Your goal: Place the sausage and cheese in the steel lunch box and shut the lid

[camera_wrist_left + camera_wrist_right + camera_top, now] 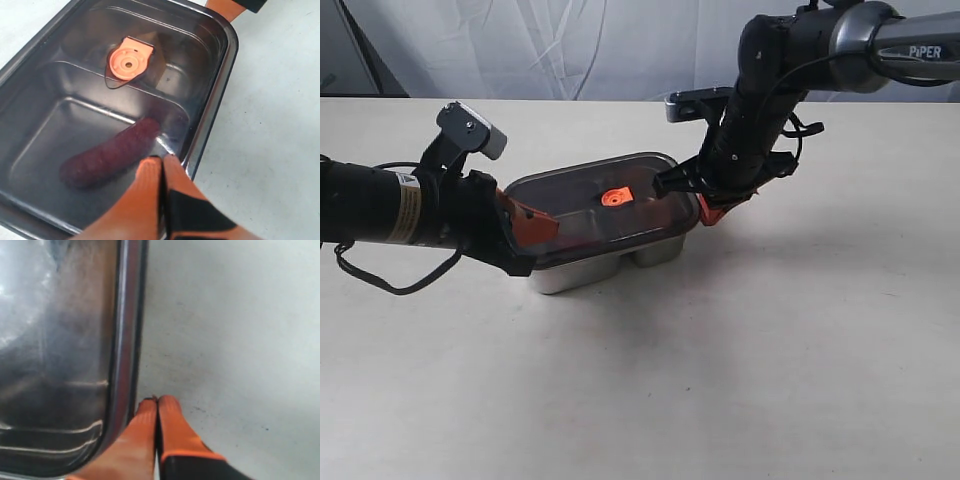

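Observation:
The dark translucent lid (582,190) lies on the steel lunch box (582,272), its orange valve tab (617,197) facing up. Through the lid (60,85) the red sausage (110,157) shows in the compartment nearer my left arm. A dim wedge beside the tab (129,60) could be the cheese; I cannot tell. My left gripper (553,230) is shut with nothing between its fingers, its tips (161,159) resting on the lid near its rim. My right gripper (708,212) is shut too, its tips (157,400) right beside the lid's edge (125,340) at the opposite end.
The lunch box stands on a plain pale tabletop (770,350). A white curtain hangs behind the table's far edge. No other objects show near the box.

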Action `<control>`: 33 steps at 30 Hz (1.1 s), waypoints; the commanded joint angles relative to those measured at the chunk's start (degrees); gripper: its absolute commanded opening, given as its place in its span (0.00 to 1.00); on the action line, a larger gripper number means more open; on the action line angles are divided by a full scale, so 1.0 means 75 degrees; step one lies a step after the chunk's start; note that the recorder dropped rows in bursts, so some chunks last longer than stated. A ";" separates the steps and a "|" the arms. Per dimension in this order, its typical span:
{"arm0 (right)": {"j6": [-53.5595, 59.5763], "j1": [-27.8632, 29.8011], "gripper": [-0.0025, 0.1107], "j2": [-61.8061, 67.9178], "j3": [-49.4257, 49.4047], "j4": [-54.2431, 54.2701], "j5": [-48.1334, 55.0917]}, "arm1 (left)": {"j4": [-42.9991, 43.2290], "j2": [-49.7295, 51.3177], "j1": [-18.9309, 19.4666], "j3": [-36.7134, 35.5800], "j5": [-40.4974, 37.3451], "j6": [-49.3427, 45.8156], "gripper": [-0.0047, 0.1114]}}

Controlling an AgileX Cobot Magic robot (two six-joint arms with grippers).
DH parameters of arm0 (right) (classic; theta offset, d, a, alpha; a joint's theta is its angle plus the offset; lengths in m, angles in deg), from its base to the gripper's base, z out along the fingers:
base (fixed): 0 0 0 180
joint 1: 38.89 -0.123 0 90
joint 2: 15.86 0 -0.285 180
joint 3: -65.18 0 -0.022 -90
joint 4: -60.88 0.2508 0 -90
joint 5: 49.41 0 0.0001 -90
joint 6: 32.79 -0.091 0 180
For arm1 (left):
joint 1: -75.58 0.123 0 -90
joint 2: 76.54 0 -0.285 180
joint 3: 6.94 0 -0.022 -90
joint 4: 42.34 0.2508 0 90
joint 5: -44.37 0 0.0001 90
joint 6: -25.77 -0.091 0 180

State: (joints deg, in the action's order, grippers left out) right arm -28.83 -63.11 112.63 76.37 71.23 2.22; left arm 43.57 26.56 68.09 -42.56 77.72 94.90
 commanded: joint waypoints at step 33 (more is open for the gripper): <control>0.0886 -0.0780 0.01 -0.0032 -0.0020 0.0597 -0.0218 | 0.0160 0.1463 -0.0010 0.0003 -0.0651 -0.0069 0.04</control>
State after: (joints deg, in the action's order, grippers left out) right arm -22.71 -68.63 110.51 76.77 75.52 0.43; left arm 40.83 33.26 68.19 -41.38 73.39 93.92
